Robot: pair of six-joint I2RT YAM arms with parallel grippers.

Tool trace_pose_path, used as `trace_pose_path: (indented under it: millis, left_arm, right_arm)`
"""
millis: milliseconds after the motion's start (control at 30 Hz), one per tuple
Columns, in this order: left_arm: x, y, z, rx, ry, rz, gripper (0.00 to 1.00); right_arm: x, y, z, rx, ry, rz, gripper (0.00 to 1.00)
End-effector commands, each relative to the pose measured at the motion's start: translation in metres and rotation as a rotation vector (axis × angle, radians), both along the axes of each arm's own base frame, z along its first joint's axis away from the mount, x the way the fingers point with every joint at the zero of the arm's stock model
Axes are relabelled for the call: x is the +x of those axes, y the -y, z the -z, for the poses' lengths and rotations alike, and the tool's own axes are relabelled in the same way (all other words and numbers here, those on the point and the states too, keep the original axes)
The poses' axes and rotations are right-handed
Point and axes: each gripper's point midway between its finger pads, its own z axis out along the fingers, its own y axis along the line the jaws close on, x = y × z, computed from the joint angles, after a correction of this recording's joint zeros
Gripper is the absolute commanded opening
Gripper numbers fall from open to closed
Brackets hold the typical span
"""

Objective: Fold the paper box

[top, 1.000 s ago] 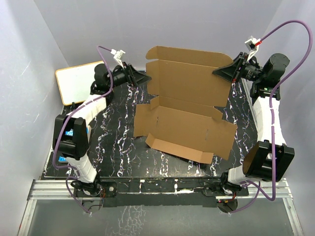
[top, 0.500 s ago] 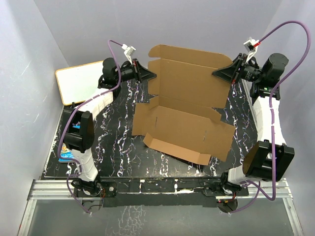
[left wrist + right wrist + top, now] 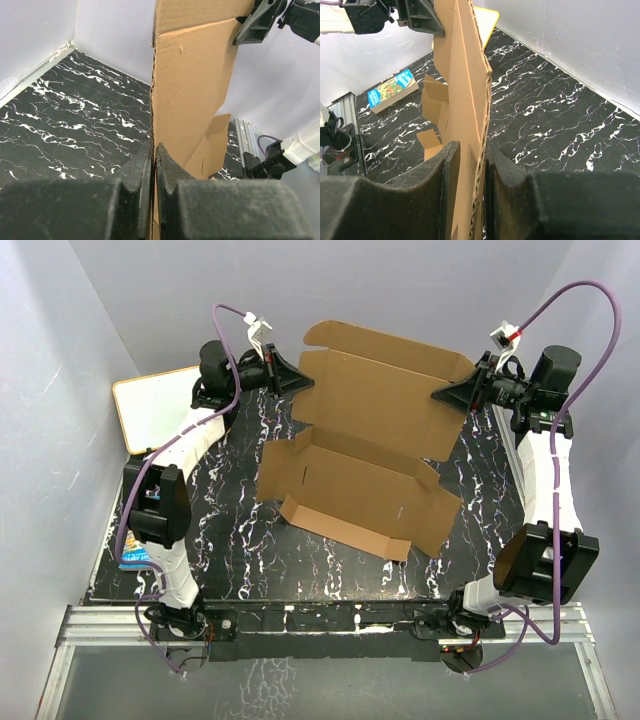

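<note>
Black marbled table [image 3: 230, 540] carries the paper box [image 3: 370, 410]: front half flat at centre, back panel standing toward 12 o'clock. Left pincer [image 3: 303, 383], at 11 o'clock, pinches that panel's edge, likely to steady the fold. Right pincer [image 3: 440, 393], at 1 o'clock, straddles the opposite edge, slightly spread.

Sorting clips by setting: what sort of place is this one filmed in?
Probably a robotics lab test cell: two robot arms bolted to an aluminium rail at the edge of a black marbled table, plain pale walls closing it in, and the paper box as the work piece.
</note>
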Motion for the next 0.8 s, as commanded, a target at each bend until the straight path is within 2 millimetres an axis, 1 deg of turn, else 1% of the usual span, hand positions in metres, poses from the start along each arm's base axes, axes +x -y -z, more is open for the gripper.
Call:
trace_pose_path:
  millis: [0, 33, 67, 100, 133, 267, 333, 367, 433, 467, 500, 533, 567, 600, 633, 667, 733, 767]
  left_arm:
    - [-0.006, 0.001, -0.015, 0.013, 0.07, 0.056, 0.0]
    - [-0.005, 0.001, -0.016, 0.012, 0.075, 0.061, 0.0]
    - [-0.004, 0.002, -0.016, 0.013, 0.075, 0.062, 0.0]
    - [-0.003, 0.001, -0.017, 0.013, 0.072, 0.061, 0.0]
    - [-0.002, 0.002, -0.018, 0.012, 0.072, 0.061, 0.0]
    - [0.006, -0.001, -0.02, 0.008, 0.056, 0.019, 0.0]
    - [0.017, -0.012, -0.02, -0.001, 0.033, -0.054, 0.13]
    - [0.019, -0.02, -0.024, -0.013, 0.025, -0.09, 0.21]
    - [0.026, -0.044, -0.028, -0.044, -0.007, -0.19, 0.36]
    - [0.029, -0.059, -0.022, -0.057, -0.049, -0.257, 0.42]
    - [0.029, -0.074, -0.027, -0.072, -0.056, -0.299, 0.46]
    - [0.027, -0.091, -0.013, -0.075, -0.108, -0.356, 0.49]
    - [0.023, -0.107, -0.005, -0.08, -0.14, -0.409, 0.51]
    - [0.017, -0.121, 0.001, -0.087, -0.159, -0.46, 0.54]
    - [0.009, -0.132, 0.012, -0.084, -0.179, -0.508, 0.57]
    - [0.001, -0.141, 0.023, -0.069, -0.191, -0.554, 0.61]
    - [-0.016, -0.154, 0.047, -0.006, -0.207, -0.637, 0.68]
    - [-0.021, -0.158, 0.063, 0.027, -0.225, -0.665, 0.7]
  right_arm:
    - [0.001, -0.001, -0.02, -0.04, 0.098, -0.014, 0.3]
    - [0.0, -0.001, -0.021, -0.038, 0.1, -0.026, 0.29]
    - [0.0, -0.002, -0.022, -0.037, 0.103, -0.037, 0.23]
    - [-0.001, -0.003, -0.023, -0.033, 0.102, -0.045, 0.14]
    - [-0.002, -0.004, -0.024, -0.032, 0.104, -0.052, 0.09]
    - [-0.004, -0.004, -0.032, -0.044, 0.136, -0.031, 0.08]
    - [-0.005, -0.003, -0.036, -0.051, 0.154, -0.011, 0.08]
    - [-0.005, -0.002, -0.04, -0.055, 0.165, -0.006, 0.08]
    - [-0.008, -0.003, -0.045, -0.053, 0.172, -0.006, 0.08]
    - [-0.009, -0.004, -0.049, -0.051, 0.184, -0.01, 0.08]
    - [-0.011, -0.005, -0.052, -0.047, 0.187, -0.014, 0.08]
    - [-0.013, -0.006, -0.056, -0.045, 0.201, -0.02, 0.08]
    - [-0.015, -0.007, -0.059, -0.04, 0.203, -0.024, 0.08]
    - [-0.017, -0.008, -0.063, -0.034, 0.201, -0.03, 0.08]
    - [-0.019, -0.009, -0.067, -0.03, 0.204, -0.036, 0.08]
    - [-0.02, -0.009, -0.071, -0.028, 0.207, -0.042, 0.08]
    - [-0.022, -0.01, -0.078, -0.024, 0.207, -0.049, 0.08]
    - [-0.023, -0.011, -0.082, -0.023, 0.211, -0.054, 0.08]
